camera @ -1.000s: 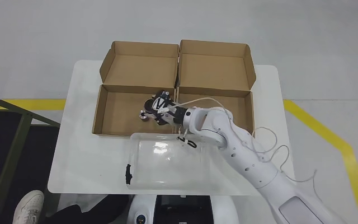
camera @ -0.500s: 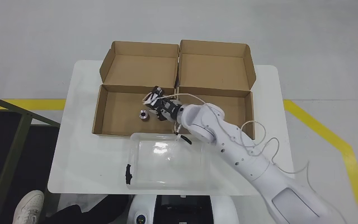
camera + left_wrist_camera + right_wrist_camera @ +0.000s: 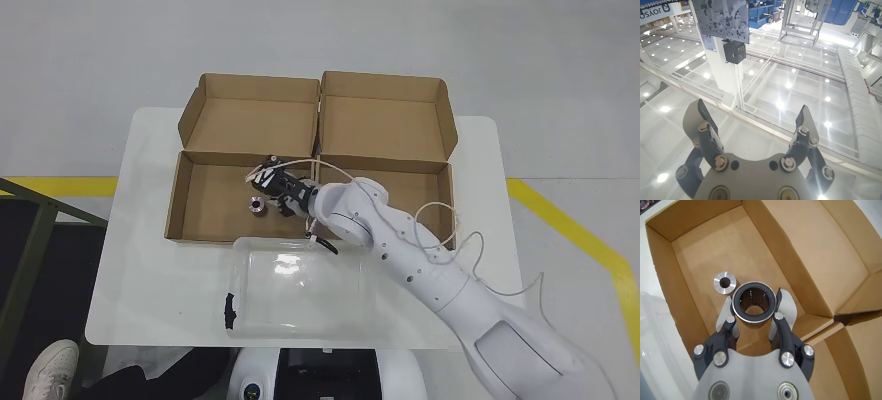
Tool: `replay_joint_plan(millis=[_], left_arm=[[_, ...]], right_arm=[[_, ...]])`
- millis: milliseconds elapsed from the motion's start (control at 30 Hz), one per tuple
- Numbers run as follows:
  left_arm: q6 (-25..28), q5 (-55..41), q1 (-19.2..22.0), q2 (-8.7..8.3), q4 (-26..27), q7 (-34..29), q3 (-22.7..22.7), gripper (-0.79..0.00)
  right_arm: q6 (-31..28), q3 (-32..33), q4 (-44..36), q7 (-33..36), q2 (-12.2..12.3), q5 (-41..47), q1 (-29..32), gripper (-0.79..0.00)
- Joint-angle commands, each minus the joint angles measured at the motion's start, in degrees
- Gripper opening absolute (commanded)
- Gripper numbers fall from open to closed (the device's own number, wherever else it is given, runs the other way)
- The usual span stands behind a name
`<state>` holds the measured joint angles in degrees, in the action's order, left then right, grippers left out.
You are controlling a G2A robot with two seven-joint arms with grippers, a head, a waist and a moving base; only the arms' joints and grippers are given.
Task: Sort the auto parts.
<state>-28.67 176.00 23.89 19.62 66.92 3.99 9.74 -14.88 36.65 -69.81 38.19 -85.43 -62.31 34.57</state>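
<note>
A white table carries two brown cardboard boxes set side by side and touching, each with its lid folded back and standing away from the robot. The left cardboard box has the right arm reaching into it, while the right cardboard box sits partly beneath that arm. Nearer the robot, touching the front wall of the left box, lies a clear plastic container. On the grey floor beyond the table's sides runs a yellow line.

The right gripper hangs inside the left box, toward its end next to the right box, and is clamped on a linear bearing. This is a steel cylinder with a black end face and rows of small balls visible down its bore. One finger presses each side of it, and its open end faces the wrist camera. Whether its lower end touches the box floor cannot be told.

The left gripper points up at the ceiling, its toothed fingers spread wide with nothing between them.

Just beside the bearing, close to it but apart, a small silver bushing with a bevelled face and a round centre hole rests on the floor of the left box.
</note>
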Motion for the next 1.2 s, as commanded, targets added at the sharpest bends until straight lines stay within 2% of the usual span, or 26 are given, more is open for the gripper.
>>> replay_joint_plan(millis=[0,33,67,200,267,300,333,633,833,1167], left_arm=[[0.0,0.0,0.0,0.0,0.0,0.0,0.0,0.0],[0.0,0.0,0.0,0.0,0.0,0.0,0.0,0.0],[0.0,0.0,0.0,0.0,0.0,0.0,0.0,0.0],[0.0,0.0,0.0,0.0,0.0,0.0,0.0,0.0],[0.0,0.0,0.0,0.0,0.0,0.0,0.0,0.0],[0.0,0.0,0.0,0.0,0.0,0.0,0.0,0.0],[0.0,0.0,0.0,0.0,0.0,0.0,0.0,0.0],[0.0,0.0,0.0,0.0,0.0,0.0,0.0,0.0],[0.0,0.0,0.0,0.0,0.0,0.0,0.0,0.0],[0.0,0.0,0.0,0.0,0.0,0.0,0.0,0.0]], right_arm=[[-0.18,-0.35,1.02,0.01,-0.41,0.08,-0.52,-0.72],[-0.36,-0.52,1.51,-0.03,-0.62,0.12,-0.75,-0.656],[-0.46,-0.64,2.01,-0.04,-0.82,0.22,-0.96,-0.64],[-1.17,-1.09,3.88,0.38,-1.53,0.6,-1.67,-0.462],[-1.38,-1.22,4.57,0.31,-1.83,0.58,-1.91,-0.406],[-1.47,-1.2,4.8,0.14,-1.95,0.6,-1.95,-0.342],[-1.54,-1.18,4.95,0.07,-2.04,0.55,-1.96,0.0],[-2.64,0.35,1.83,-2.25,-1.82,-1.5,-0.1,0.0],[-7.08,2.31,-5.5,-6.74,-0.47,-4.56,3.77,0.0],[-11.0,7.03,-17.23,-6.92,1.59,-6.39,9.74,0.0]])
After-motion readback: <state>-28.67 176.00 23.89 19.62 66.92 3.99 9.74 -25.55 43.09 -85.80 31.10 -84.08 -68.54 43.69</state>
